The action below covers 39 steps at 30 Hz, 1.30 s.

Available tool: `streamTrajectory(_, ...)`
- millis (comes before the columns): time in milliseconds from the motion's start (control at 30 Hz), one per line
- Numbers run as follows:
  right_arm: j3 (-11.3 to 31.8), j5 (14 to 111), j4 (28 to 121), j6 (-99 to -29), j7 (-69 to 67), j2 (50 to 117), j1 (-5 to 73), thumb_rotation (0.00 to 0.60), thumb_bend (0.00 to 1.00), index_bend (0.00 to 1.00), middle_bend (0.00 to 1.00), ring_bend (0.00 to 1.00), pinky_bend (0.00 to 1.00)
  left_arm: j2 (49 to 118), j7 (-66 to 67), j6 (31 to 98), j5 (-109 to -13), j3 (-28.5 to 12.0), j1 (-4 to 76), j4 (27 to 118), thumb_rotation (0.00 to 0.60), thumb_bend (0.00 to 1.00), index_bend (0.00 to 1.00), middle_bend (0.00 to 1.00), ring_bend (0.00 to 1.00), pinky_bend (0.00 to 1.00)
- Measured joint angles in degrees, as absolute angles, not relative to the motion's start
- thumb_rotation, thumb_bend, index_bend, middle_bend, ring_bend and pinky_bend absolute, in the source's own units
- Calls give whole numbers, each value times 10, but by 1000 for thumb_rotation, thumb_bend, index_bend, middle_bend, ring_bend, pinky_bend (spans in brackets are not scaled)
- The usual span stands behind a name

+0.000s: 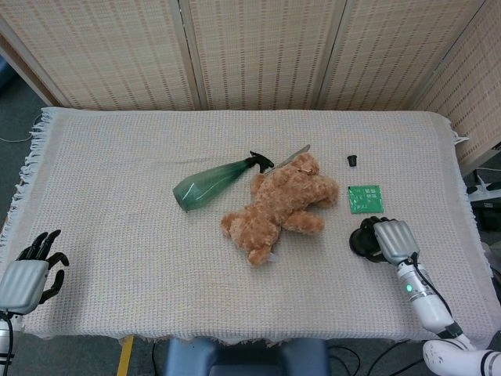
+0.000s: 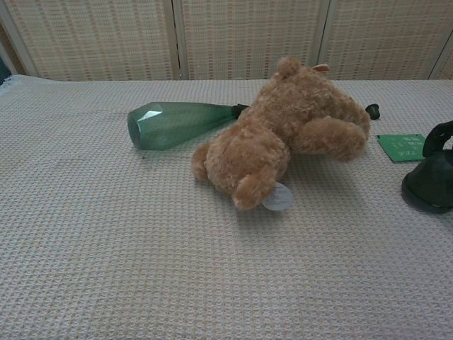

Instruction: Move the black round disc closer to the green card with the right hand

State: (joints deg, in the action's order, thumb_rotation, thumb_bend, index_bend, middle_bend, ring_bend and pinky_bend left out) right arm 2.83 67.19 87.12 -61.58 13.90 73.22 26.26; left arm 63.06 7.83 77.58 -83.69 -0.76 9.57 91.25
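The black round disc (image 1: 362, 239) (image 2: 427, 186) lies on the woven cloth near the right front, a short way in front of the green card (image 1: 365, 197) (image 2: 403, 146). My right hand (image 1: 394, 239) sits on the disc's right side, with its fingers (image 2: 439, 134) curled over the disc's top, and holds it. In the chest view the disc's right part and most of that hand are cut off by the frame edge. My left hand (image 1: 27, 274) hangs at the table's front left corner, fingers apart and holding nothing.
A brown teddy bear (image 1: 282, 205) (image 2: 283, 134) lies mid-table, left of the card and disc. A green spray bottle (image 1: 211, 182) (image 2: 177, 124) lies on its side beyond the bear. A small black cap (image 1: 353, 160) (image 2: 372, 110) sits behind the card. The table's right edge is close to my right hand.
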Motion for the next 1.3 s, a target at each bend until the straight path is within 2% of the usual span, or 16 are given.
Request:
streamTrajectory(300, 12, 749, 944, -695, 114, 667, 216, 600, 147, 451, 384, 426, 496, 630, 77, 779, -839, -7, 95, 914, 600, 529, 473, 39, 49, 243)
streamTrajectory(733, -21, 624, 990, -602, 240, 617, 215, 600, 147, 447, 383, 426, 500, 630, 80, 776, -839, -6, 95, 916, 600, 529, 473, 53, 50, 243)
streamTrajectory(833, -25, 604, 987, -587, 258, 619, 220, 600, 147, 405, 371, 379, 494, 630, 79, 778, -839, -6, 95, 916, 600, 531, 475, 54, 51, 243)
streamTrajectory(900, -28, 590, 985, -574, 271, 618, 225, 600, 147, 333, 318, 300, 450, 630, 78, 779, -840, -6, 94, 915, 600, 531, 475, 54, 50, 243)
streamTrajectory(1100, -37, 576, 998, -553, 287, 601, 235, 600, 136, 39, 34, 19, 159, 630, 77, 778, -840, -6, 95, 915, 600, 531, 475, 55, 51, 244)
streamTrajectory(1167, -38, 590, 1006, -556, 277, 594, 232, 600, 123, 2, 1, 0, 115, 630, 77, 778, -840, -6, 95, 915, 600, 531, 475, 56, 51, 244)
streamTrajectory(1300, -38, 637, 1019, -581, 241, 581, 218, 600, 118, 0, 0, 0, 107, 631, 74, 778, -839, -7, 95, 914, 600, 530, 477, 57, 51, 244)
